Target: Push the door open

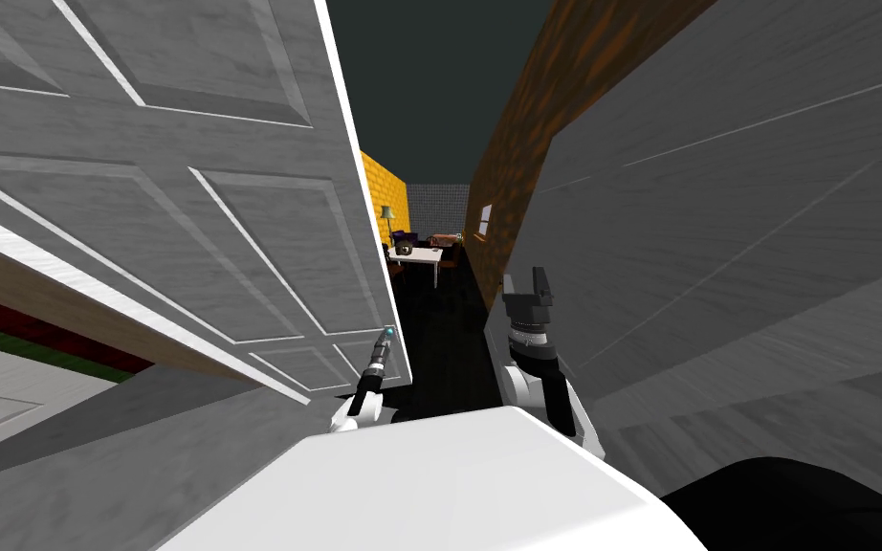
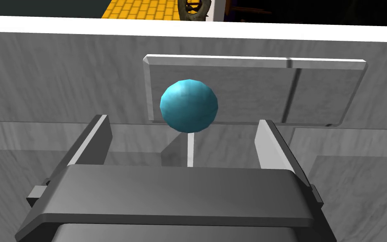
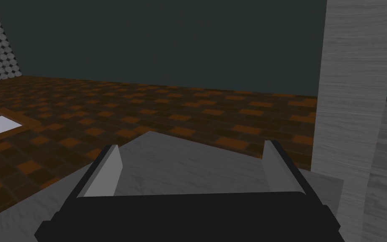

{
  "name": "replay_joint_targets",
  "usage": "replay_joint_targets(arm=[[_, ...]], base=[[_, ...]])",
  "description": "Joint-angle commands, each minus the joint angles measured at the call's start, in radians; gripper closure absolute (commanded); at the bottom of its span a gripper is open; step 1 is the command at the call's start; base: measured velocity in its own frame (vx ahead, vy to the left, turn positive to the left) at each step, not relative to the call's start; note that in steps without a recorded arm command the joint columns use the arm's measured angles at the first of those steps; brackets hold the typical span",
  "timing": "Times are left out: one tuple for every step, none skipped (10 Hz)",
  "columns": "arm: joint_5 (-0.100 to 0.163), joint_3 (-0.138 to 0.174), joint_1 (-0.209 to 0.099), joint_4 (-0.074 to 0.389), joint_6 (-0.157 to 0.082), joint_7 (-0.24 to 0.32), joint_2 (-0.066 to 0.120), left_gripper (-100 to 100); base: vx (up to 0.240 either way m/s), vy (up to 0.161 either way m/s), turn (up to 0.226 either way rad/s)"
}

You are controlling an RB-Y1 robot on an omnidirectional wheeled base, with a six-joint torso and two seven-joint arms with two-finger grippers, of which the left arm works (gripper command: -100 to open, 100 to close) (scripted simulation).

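Left gripper (image 2: 182,122) gaped just before the teal knob (image 2: 189,105) at the door's (image 2: 62,84) edge; right gripper (image 3: 190,147) likewise unclenched.

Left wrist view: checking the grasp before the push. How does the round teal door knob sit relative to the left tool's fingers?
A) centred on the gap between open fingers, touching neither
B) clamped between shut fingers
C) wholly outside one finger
A: the round teal door knob sits centred before the left tool, whose fingers stand apart, clear of it.
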Motion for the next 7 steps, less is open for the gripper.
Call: replay_joint_targets(arm=[[0.002, 0.003, 0.002, 0.003, -0.007, -0.002, -0.005, -100], [0.002, 0.004, 0.002, 0.003, -0.009, -0.003, -0.007, -100], [0.002, 0.003, 0.003, 0.003, -0.008, -0.002, -0.006, -100], [0.002, 0.003, 0.003, 0.003, -0.008, -0.002, -0.006, 100], [0.002, 0.003, 0.003, 0.003, -0.008, -0.002, -0.006, 100], [0.002, 0.003, 0.003, 0.003, -0.008, -0.002, -0.006, 100], [0.002, 0.003, 0.003, 0.003, -0.008, -0.002, -0.006, 100]], base=[[0.208, -0.023, -0.024], [0.200, 0.005, -0.015], [0.073, 0.002, 0.005], [-0.015, -0.004, -0.004], [-0.025, 0.000, -0.009], [-0.016, 0.002, -0.004], [-0.011, 0.000, 0.002]])
